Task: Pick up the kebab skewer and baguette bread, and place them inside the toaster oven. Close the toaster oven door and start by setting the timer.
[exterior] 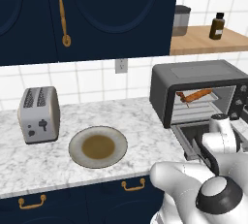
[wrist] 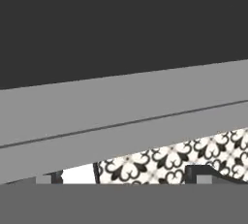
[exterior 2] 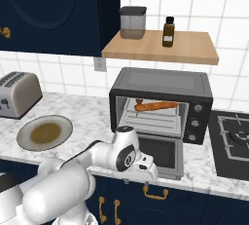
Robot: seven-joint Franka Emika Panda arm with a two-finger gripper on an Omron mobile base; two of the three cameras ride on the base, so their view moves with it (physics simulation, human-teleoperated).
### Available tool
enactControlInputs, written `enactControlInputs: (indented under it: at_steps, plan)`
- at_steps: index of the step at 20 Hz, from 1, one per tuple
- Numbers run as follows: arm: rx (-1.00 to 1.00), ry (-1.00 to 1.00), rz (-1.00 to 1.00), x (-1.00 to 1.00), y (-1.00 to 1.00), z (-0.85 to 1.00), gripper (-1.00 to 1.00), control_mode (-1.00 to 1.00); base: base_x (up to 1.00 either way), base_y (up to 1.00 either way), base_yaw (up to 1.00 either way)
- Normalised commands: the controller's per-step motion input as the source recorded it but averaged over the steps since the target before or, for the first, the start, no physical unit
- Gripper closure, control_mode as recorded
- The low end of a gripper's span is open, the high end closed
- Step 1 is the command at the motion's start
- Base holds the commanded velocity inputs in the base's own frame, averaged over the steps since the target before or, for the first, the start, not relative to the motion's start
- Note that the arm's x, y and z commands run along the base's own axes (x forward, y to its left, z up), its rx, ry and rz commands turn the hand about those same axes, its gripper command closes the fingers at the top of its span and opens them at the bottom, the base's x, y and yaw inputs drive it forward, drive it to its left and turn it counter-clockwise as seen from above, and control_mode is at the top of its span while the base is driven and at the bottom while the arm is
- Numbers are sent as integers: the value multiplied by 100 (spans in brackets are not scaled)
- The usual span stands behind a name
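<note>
- Step in hand: closing the toaster oven door point(exterior 2: 163, 155); both foods already sit inside the toaster oven point(exterior 2: 162, 80), so loading looks done
- Baguette bread point(exterior 2: 162, 105) lies on the upper rack, orange-brown, running left to right; kebab skewer point(exterior 2: 139, 105) is at its left end, touching or crossing it, hard to split the two
- Door hangs fully down, flat out over the worktop point(exterior: 72, 121) edge
- Gripper sits low at the door's front edge, under or just beside the lip; hand view shows a grey bar close up, likely the door edge or handle, patterned floor below
- Fingers point(wrist: 201, 172) stand wide apart, holding nothing
- Next move, by my read: get under the lip, swing the door up shut, then turn the timer knob point(exterior 2: 196, 107) at the right edge
- Plate point(exterior: 75, 152) is bare of food
- Writing: none legible; bottle point(exterior 2: 168, 32) on the shelf has a label too small to read
</note>
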Motion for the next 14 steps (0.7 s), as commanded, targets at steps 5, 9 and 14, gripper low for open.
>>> enactControlInputs:
  at_steps: [5,9,14]
  plan:
    - [6,0,0,55,-14,-35,-100,-100,0,0,0]
    - [5,0,0,59,-1,-27,-100,-100,0,0,0]
    - [3,-10,0,67,0,2,-100,-100,0,0,0]
